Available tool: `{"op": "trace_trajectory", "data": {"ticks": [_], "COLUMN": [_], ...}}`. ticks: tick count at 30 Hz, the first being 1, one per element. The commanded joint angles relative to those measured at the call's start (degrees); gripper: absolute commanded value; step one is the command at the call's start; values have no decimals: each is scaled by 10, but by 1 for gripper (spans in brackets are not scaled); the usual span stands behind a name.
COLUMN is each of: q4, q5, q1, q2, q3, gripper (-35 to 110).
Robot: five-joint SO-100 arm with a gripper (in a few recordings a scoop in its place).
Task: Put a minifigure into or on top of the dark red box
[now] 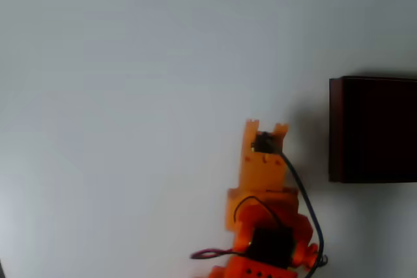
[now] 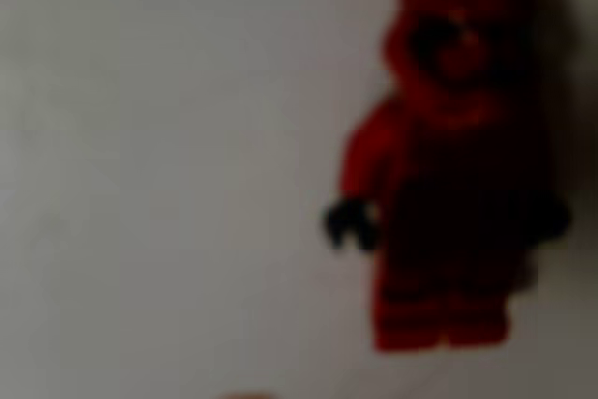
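Note:
In the wrist view the minifigure (image 2: 448, 165) lies flat on the white table, blurred and very close, all red with small dark hands. Nothing grips it there. A sliver of an orange fingertip (image 2: 248, 395) shows at the bottom edge. From overhead, the orange arm reaches up from the bottom edge, and its gripper (image 1: 265, 129) points down at the table, left of the dark red box (image 1: 373, 128). The arm covers the minifigure in that view. The jaws are hidden under the wrist, so their state is unclear.
The box sits at the right edge of the overhead view, partly cut off. A black cable (image 1: 306, 203) runs along the arm's right side. White table (image 1: 130, 96) stretches to the left and the back.

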Motion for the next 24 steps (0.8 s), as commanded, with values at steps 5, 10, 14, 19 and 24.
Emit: {"op": "trace_trajectory", "data": {"ticks": [5,10,14,19,24], "q4": [2,-9,-13,-25,-43], "q5": [-15,-4,0,26,24], "q1": [18,22,26,10,8], "q2": [18,8,-4,-14,-69], "q3": [17,30,31,32,11], "gripper": [22,22,22,22,21]}}
